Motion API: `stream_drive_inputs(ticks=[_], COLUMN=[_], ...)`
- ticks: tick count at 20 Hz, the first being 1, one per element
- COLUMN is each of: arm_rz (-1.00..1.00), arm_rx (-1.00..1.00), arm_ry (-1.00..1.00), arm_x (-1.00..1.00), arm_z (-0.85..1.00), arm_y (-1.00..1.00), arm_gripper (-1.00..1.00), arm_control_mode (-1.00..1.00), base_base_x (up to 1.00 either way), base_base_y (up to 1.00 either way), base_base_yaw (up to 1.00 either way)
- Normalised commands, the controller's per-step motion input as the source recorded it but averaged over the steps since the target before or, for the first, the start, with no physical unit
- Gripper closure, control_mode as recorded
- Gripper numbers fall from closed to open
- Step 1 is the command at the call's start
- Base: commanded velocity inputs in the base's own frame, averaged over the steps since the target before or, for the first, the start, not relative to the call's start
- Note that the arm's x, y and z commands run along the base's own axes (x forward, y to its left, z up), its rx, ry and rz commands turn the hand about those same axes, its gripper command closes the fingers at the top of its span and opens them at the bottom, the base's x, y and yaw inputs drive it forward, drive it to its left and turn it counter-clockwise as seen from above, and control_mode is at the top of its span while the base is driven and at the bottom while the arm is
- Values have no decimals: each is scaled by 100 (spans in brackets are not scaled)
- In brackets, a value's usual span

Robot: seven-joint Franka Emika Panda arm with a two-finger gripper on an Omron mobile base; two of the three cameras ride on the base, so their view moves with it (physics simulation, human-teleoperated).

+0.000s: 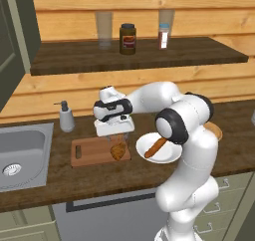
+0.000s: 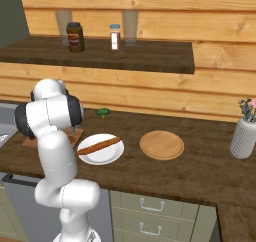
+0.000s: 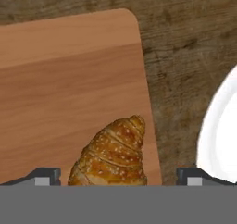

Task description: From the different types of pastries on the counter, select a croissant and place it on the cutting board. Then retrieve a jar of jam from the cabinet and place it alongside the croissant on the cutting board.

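My gripper (image 3: 118, 177) is hanging just above the cutting board (image 3: 55, 79), with its two fingertips (image 3: 44, 176) spread wide and nothing between them being squeezed. The croissant (image 3: 113, 156) is lying on the board right under me, between the spread tips and touching neither, near the board's edge on the side toward the white plate (image 3: 222, 135).

From the left base view, I am hovering over the board (image 1: 87, 153) with the croissant (image 1: 118, 150) resting on its corner below my gripper (image 1: 115, 135). Just beside me, the plate (image 1: 172, 155) is holding the long stick pastry (image 1: 156, 147), which is lying across it. From the right base view, a round wooden plate (image 2: 161, 145) is sitting farther out past the white plate (image 2: 107, 156), with nothing on it.

On the shelf above me, a dark jar (image 1: 128, 39) with a red-and-yellow label is standing between a glass (image 1: 104, 30) and a small shaker (image 1: 164, 36). A soap dispenser (image 1: 65, 116) is standing on the counter (image 1: 99, 178) on the board's far side from the plate, near the sink (image 1: 22, 155).
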Motion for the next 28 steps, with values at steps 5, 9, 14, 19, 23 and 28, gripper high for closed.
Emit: stream_drive_inputs(ticks=[5,9,14,19,23,28], arm_rz=[0,-1,0,0,0,0], arm_rx=[2,0,-1,0,0,0], arm_ry=[-1,1,0,0,0,0], arm_x=[-39,-5,0,0,0,0], arm_z=[7,0,0,0,0,0], arm_y=[-34,-14,0,0,0,0], arm_gripper=[-100,-100,-100,-100,-100,-100], arm_control_mode=[-100,-100,-100,100,100,100], base_base_x=[0,0,0,-5,-59,-77], base_base_y=[0,0,0,-10,-31,-11], base_base_yaw=[0,0,0,0,0,0])
